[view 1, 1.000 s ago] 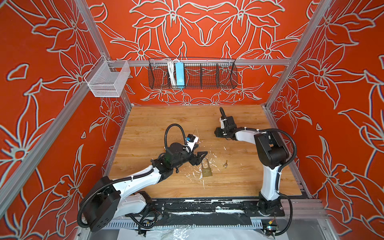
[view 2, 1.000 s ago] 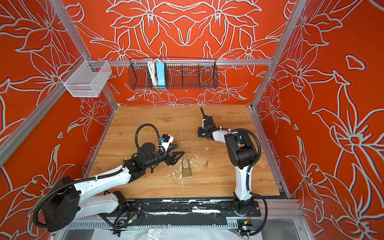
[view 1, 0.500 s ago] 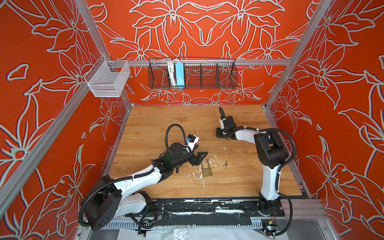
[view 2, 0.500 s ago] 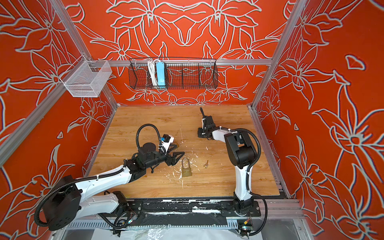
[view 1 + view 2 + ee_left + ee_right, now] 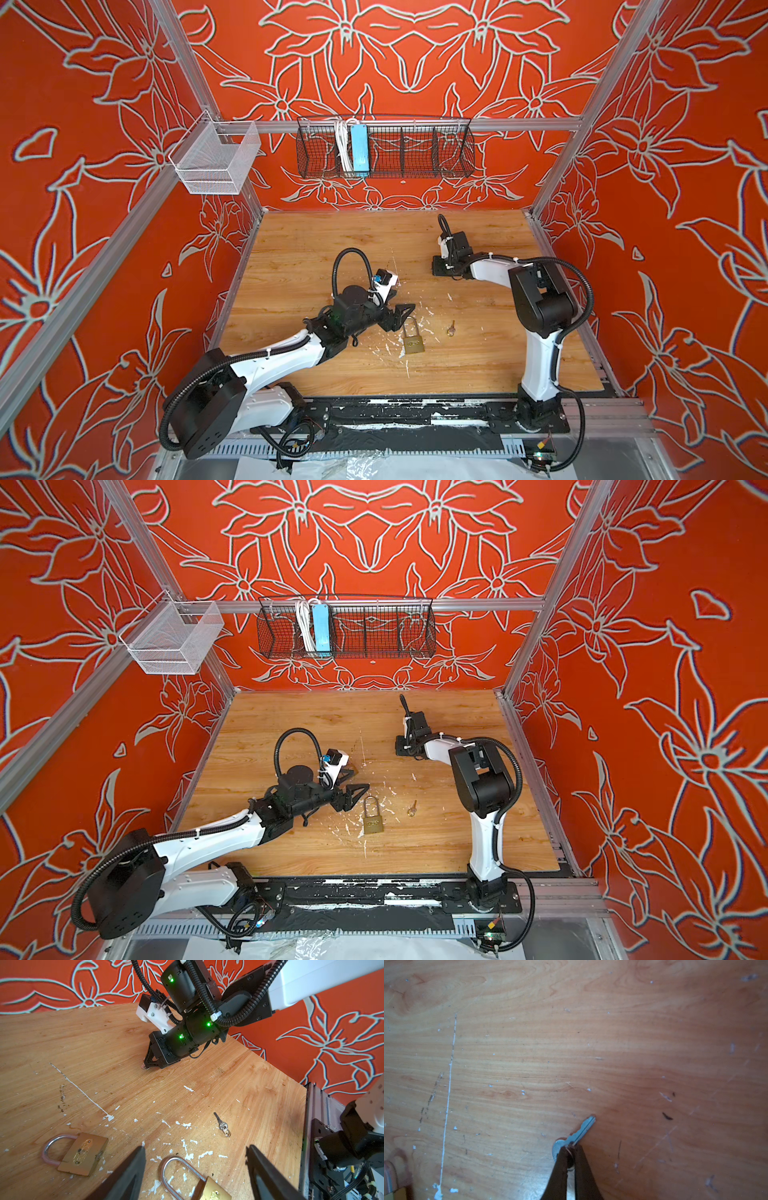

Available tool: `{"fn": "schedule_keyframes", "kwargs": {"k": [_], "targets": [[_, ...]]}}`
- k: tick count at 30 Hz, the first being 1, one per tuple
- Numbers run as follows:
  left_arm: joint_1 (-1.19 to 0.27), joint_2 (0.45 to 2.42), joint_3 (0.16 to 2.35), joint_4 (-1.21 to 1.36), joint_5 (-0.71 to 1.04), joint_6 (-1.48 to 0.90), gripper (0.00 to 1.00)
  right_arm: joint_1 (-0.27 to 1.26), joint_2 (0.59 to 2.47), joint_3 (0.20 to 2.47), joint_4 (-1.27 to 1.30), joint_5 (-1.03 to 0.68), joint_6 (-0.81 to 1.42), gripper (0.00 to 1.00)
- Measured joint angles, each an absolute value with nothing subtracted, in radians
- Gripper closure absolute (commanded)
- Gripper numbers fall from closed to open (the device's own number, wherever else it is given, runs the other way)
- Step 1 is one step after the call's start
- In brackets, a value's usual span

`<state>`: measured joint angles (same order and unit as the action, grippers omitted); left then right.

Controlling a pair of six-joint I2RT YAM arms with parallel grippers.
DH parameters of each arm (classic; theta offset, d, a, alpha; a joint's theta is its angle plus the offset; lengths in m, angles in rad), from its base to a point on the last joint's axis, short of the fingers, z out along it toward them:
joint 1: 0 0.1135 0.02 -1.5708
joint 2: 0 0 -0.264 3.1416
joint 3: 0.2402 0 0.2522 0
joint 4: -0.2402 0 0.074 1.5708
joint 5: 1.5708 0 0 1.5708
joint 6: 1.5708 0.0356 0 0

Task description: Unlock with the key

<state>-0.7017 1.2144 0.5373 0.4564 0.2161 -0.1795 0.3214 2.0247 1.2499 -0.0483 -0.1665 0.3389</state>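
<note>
Silver key, clamped in right end effector

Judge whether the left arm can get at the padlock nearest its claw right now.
Probably yes. The left claw is open right at the padlock, with only bare table between them. The right claw, shut on a key, sits farther back, out of the way.

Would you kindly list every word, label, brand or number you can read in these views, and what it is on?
Nothing is legible.
Padlock: emblem on the brass face, too small to read.
Second padlock: emblem, likewise unreadable.
Held key, in the right gripper: stamping on its head, blurred.
</note>
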Motion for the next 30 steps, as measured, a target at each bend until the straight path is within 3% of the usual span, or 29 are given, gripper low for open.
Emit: {"fn": "schedule_keyframes", "kwargs": {"k": [7, 17, 23, 30], "targets": [[-0.702, 1.215, 0.537, 0.455, 0.194, -0.18, 0.22, 0.321, 2.013, 1.247, -0.056, -0.171, 0.334, 1.0], [-0.702, 1.232, 0.554, 0.429, 0.107, -0.195, 0.22, 0.322, 1.969, 1.2, -0.078, -0.193, 0.333, 1.0], [-0.702, 1.266, 0.561, 0.432, 0.091, -0.155, 0.28, 0.322, 1.911, 1.155, -0.11, -0.208, 0.333, 1.0], [-0.702, 1.268, 0.458, 0.613, 0.112, -0.056, 0.32, 0.336, 1.84, 1.127, -0.123, -0.255, 0.334, 1.0]]}}
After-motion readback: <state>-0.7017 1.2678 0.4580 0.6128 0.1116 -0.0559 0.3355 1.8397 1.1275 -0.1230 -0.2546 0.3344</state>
